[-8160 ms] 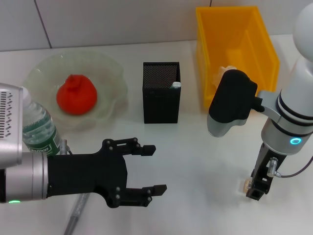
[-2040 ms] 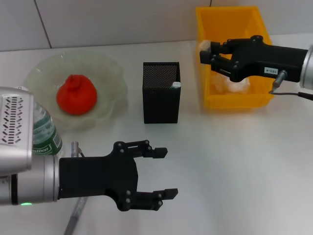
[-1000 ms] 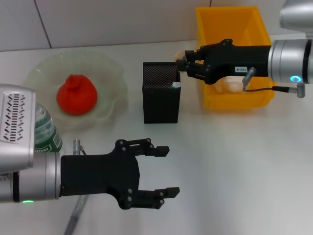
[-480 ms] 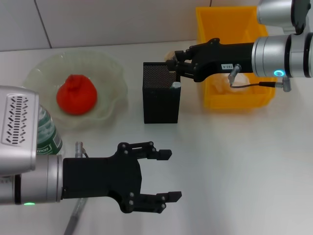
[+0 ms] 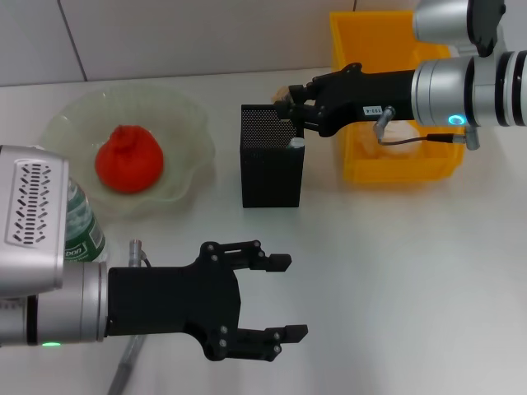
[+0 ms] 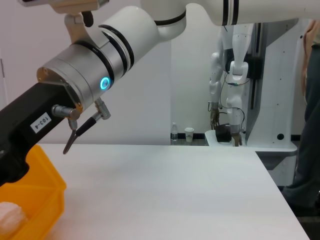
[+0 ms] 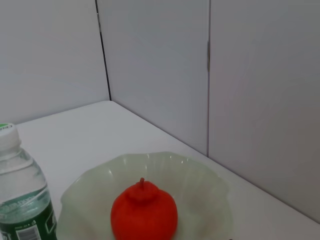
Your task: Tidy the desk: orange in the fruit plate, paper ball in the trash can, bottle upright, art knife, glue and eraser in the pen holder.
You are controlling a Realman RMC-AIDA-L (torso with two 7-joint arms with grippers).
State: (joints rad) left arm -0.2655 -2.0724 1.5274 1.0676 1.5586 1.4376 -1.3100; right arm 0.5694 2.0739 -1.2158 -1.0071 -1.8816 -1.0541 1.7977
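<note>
Far left: bottle (image 5: 81,230) upright at the tabletop (image 5: 395,271) edge, partly hidden behind the left arm; label and cap also visible in the right wrist view. Beside it, toward the rear: orange (image 5: 128,160) already seated in the fruit plate (image 5: 185,123). Below, near the front edge: left gripper (image 5: 276,296) hovering low over the tabletop, jaws spread wide, nothing between them. Just behind that arm: art knife (image 5: 128,362), a grey shaft lying flat, only partly visible.

Centre: pen holder (image 5: 272,156), black mesh, upright, with one white-capped item (probably the glue) (image 5: 296,142) already inside at the corner nearer the bin. Directly above the rear rim: right gripper (image 5: 290,105), closed on a small pale object (image 5: 283,93) (likely the eraser, too small to confirm).

Right: yellow trash can (image 5: 395,95) behind the right arm, paper ball (image 6: 11,219) resting inside.

Step in hand, judged: delivery of the eraser to the pen holder. Next move calls for release right away, from the present position. Remaining afterwards: art knife, closest to the left gripper.
</note>
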